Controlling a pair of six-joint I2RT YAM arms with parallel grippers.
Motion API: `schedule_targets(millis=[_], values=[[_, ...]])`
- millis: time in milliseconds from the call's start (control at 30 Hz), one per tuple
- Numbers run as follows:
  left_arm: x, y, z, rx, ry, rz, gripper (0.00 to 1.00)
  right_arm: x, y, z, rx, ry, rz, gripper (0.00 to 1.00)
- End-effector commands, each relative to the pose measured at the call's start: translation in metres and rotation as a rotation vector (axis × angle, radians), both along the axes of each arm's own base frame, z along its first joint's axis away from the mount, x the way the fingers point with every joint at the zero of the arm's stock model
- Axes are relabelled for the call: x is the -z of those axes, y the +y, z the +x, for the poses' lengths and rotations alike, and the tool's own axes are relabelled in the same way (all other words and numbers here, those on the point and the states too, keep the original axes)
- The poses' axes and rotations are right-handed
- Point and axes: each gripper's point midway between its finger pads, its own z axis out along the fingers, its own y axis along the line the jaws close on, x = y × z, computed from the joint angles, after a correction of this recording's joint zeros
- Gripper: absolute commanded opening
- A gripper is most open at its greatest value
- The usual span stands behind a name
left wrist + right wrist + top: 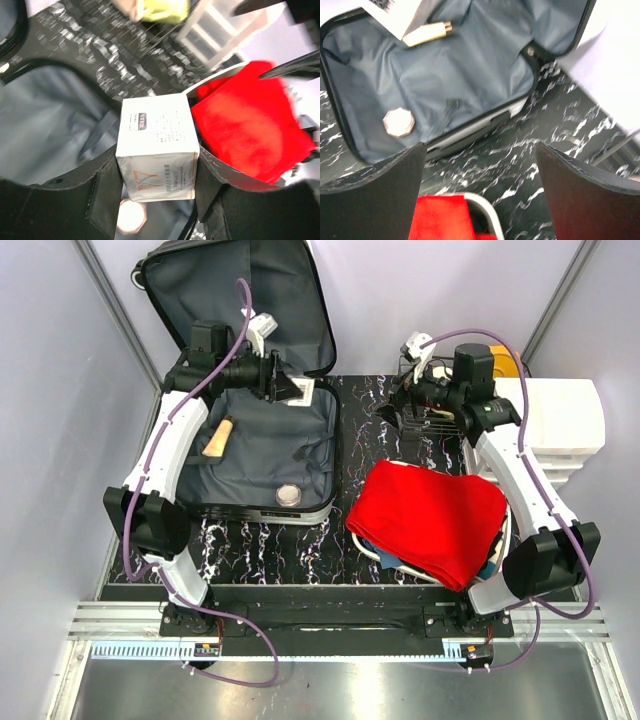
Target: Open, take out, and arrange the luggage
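The luggage [250, 455] lies open at the left of the table, its lid [240, 300] standing up and its grey lining showing [445, 75]. Inside lie a cream tube [218, 437] and a small round pinkish jar [287, 494]. My left gripper [292, 390] is shut on a white box [157, 145] with orange print, held above the suitcase's far right corner. My right gripper [398, 400] is open and empty above the black marble table [520, 150], between the suitcase and the wire rack.
A white basin [372, 548] at the right front holds a folded red cloth [435, 515]. A white drawer organiser [560, 430] stands at the far right. A wire rack [425, 425] and a yellow item [505, 365] are behind the right arm.
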Motion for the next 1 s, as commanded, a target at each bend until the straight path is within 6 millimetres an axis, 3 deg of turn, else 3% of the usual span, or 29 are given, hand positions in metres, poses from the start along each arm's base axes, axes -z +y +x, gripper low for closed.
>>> schedule_targets(millis=[0,33,133,233,367,667,967], values=[[-0.076,-0.039,-0.026,0.196,-0.015,-0.288,0.30,-0.073,0.027,0.004,-0.092,-0.440,0.064,1.00],[-0.080,-0.044,-0.029,0.215,-0.007,-0.307,0.28,-0.066,0.038,-0.002,-0.132,-0.495,0.050,1.00],[-0.090,-0.059,-0.041,0.264,-0.008,-0.343,0.28,-0.074,0.062,-0.023,-0.274,-0.713,-0.018,1.00],[-0.089,-0.069,-0.048,0.278,0.004,-0.344,0.29,-0.073,0.081,-0.042,-0.389,-0.807,-0.068,1.00],[-0.081,-0.077,-0.056,0.287,0.008,-0.331,0.29,-0.062,0.095,-0.052,-0.443,-0.840,-0.132,1.00],[-0.068,-0.083,-0.077,0.320,0.014,-0.311,0.28,-0.067,0.097,-0.046,-0.426,-0.880,-0.188,0.99],[-0.059,-0.085,-0.078,0.322,0.042,-0.307,0.27,-0.071,0.097,-0.044,-0.413,-0.891,-0.197,0.97]])
